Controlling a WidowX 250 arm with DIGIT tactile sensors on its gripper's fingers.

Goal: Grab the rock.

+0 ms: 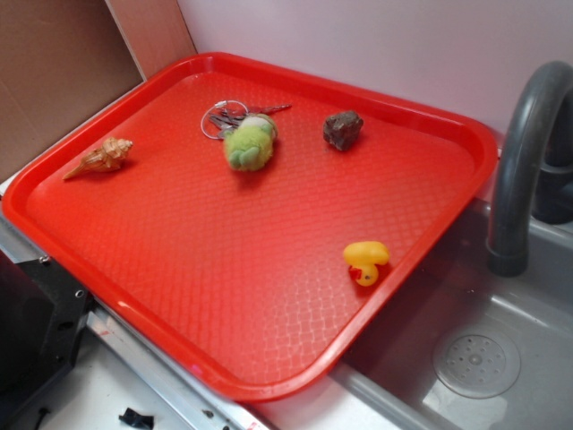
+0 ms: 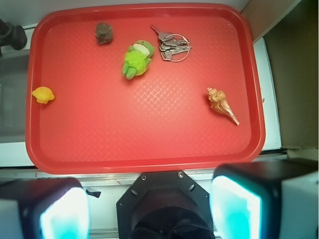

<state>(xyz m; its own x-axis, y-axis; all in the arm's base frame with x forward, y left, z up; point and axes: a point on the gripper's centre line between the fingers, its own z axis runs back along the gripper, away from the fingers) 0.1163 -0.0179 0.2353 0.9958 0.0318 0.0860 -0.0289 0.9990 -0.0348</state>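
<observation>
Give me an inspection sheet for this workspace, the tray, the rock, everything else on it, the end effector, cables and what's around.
Surface: red tray, textured, lying partly over a grey sink.
Job's thing: rock, dark and lumpy, lying free near the tray's far edge, touching nothing.
Clutter: green plush keychain with its keys and ring beside the rock; tan seashell near one side; yellow rubber duck close to the sink-side rim.
End effector: open, seen in the wrist view high above the tray's near edge, holding nothing, far from the rock.
Cables: nothing seen.
Surroundings: grey faucet, sink drain, brown board behind the tray.
</observation>
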